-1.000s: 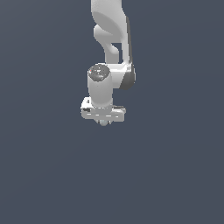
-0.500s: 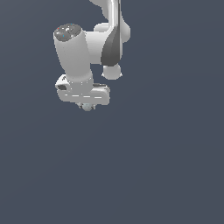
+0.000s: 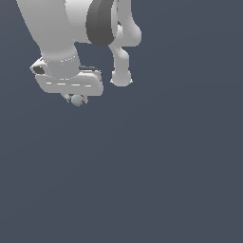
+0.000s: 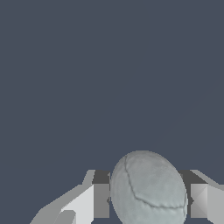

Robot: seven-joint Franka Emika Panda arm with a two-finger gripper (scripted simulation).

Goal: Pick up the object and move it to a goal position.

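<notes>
In the exterior view my white gripper [image 3: 76, 99] hangs at the upper left under the large white arm. A tiny pale grey ball [image 3: 77, 99] sits between its short fingertips. In the wrist view the ball [image 4: 148, 189] looks large, pale grey with faint seam lines, and it is clamped between the two fingers [image 4: 100, 200]. The gripper is shut on the ball and holds it in the air.
Everything around the arm is a plain dark grey-blue background. A rounded white joint end [image 3: 121, 77] of the arm hangs to the exterior view's right of the gripper. No other objects show.
The arm and gripper have moved toward the exterior view's left and upward, and look much larger now, closer to the camera. The ball stays in the fingers.
</notes>
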